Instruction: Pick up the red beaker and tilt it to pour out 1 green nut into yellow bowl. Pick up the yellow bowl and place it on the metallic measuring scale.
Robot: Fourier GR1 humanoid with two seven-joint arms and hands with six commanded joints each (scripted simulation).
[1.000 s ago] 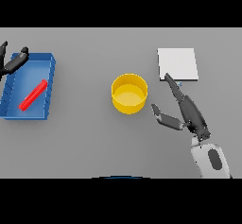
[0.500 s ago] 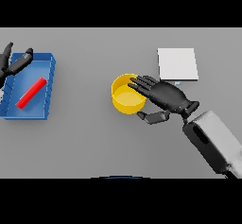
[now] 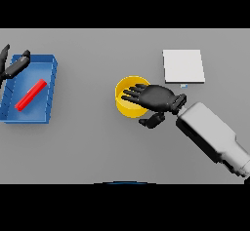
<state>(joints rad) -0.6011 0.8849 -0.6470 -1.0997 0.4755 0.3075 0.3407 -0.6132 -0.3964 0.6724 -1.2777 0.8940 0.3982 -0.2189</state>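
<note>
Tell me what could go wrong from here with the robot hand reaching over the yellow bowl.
1. The right robot hand lies over the yellow bowl with straight fingers; closing from there could tip it or push it away rather than grip the rim.
2. The red beaker lies in the blue tray by the left robot hand, so moving the bowl to the scale now may skip the pour.

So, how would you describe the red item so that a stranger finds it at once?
Look to the left end of the grey table, where a shallow blue rectangular tray sits. Inside it lies a slim red bar-shaped object, set diagonally, the only red thing in view.
</note>
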